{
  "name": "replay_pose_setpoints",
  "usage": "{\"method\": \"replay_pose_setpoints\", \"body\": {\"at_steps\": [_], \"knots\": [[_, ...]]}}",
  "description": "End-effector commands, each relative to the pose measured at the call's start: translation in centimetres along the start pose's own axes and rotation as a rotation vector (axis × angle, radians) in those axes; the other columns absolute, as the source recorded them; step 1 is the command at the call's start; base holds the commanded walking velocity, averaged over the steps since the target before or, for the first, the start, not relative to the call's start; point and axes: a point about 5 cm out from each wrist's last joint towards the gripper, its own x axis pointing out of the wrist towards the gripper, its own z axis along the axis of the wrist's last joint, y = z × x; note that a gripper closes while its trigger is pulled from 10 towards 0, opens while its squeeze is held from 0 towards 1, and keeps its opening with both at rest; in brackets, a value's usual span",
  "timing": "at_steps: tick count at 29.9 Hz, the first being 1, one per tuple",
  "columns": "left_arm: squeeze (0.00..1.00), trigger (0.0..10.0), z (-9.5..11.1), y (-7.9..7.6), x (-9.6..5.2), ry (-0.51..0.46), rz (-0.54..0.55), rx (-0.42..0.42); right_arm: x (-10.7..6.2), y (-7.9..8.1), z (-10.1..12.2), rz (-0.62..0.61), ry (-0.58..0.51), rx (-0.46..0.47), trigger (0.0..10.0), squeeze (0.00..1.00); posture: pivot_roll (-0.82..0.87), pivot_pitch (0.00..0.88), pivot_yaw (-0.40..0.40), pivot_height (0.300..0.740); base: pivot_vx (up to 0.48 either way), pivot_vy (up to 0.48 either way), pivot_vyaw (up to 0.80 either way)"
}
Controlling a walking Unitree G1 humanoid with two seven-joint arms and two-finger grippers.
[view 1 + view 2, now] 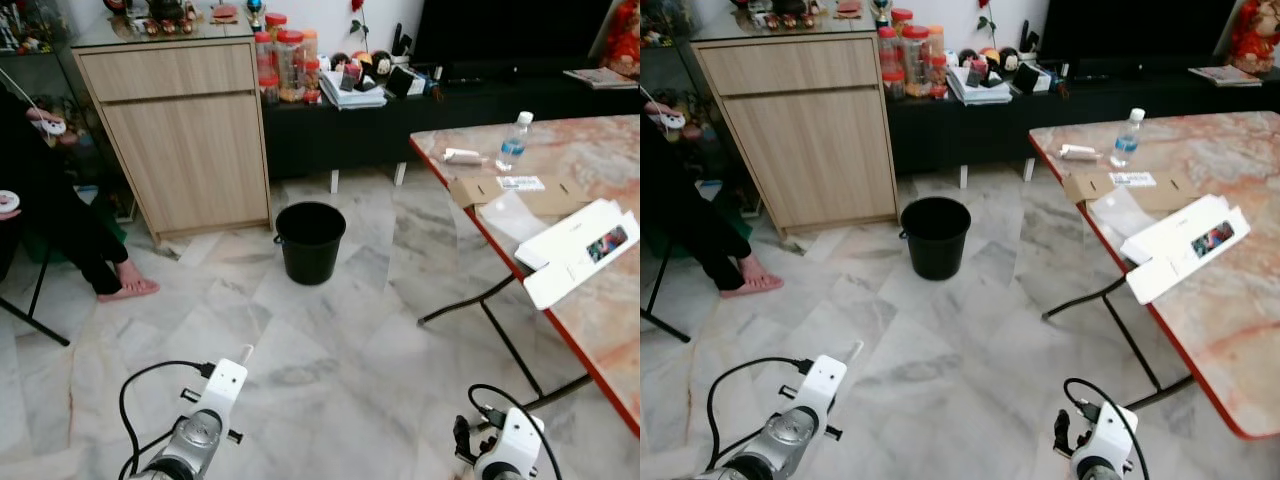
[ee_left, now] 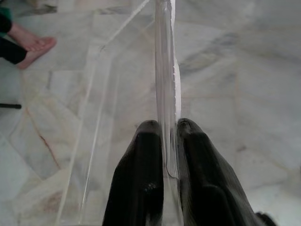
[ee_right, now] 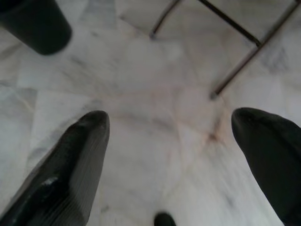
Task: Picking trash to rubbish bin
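Left gripper [image 2: 167, 141] pinched shut on clear plastic wrapper [image 2: 162, 70], held high over marble floor. Right gripper [image 3: 171, 136] spread wide, empty. Black bin [image 1: 310, 242] well ahead by the cabinet [image 1: 185, 130]. Judgement: pickup done, carry and drop remain; more litter on table [image 1: 600, 330].

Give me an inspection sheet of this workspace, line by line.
Surface: marble-tile floor; marble-top folding table on the robot's right.
Job's things: black rubbish bin standing ahead on the floor; clear plastic piece held in the left gripper.
Clutter: on the table, a water bottle, flattened cardboard and a white box.
Grippers: left jaws shut on the plastic; right gripper open above bare floor.
Cables: black cable looping at the left arm.
Surroundings: wooden cabinet; seated person's foot.
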Motion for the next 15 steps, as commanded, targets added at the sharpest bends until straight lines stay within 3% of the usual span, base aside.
{"method": "replay_pose_setpoints", "body": {"at_steps": [1,15], "knots": [[0.0,10.0,-0.62,0.83,-0.09,0.028,0.017,0.009,0.13,0.94,-0.02,0.023,0.002,-0.001,10.0,0.0,0.03,0.024,-0.05,0.74,0.341,0.0,0.0],[0.0,10.0,-0.7,0.7,-0.11,0.031,0.019,-0.012,0.09,0.48,-0.01,0.014,0.007,-0.002,10.0,0.0,0.04,0.066,-0.068,0.74,0.339,0.0,0.0]]}}
